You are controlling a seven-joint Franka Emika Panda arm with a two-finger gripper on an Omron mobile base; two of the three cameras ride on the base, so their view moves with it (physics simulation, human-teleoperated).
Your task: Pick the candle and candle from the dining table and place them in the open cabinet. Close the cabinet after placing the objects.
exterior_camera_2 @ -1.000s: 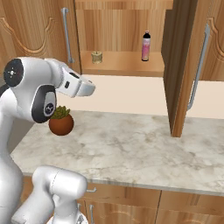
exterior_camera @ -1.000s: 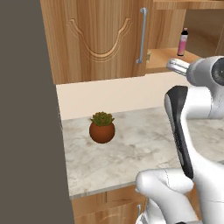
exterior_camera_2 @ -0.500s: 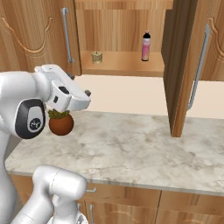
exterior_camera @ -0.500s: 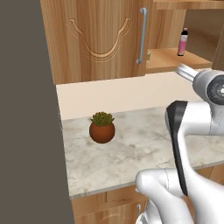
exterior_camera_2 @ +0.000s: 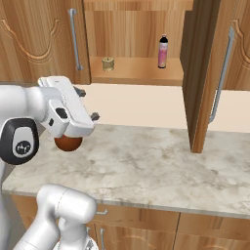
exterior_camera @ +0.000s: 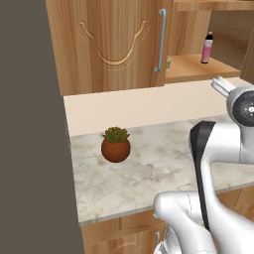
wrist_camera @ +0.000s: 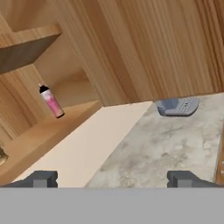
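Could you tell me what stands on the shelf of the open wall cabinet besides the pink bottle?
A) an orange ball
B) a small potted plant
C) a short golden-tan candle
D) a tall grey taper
C: in the right base view the stubby golden-tan candle sits on the cabinet shelf, left of the pink bottle; the potted plant stands down on the counter.

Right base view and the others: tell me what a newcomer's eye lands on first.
The open cabinet draws the eye: a pink bottle and a stubby golden candle stand on its lower shelf, well apart. Below, a small plant in a round brown pot sits on the marbled counter. The white arm's open gripper hangs above the counter, holding nothing.
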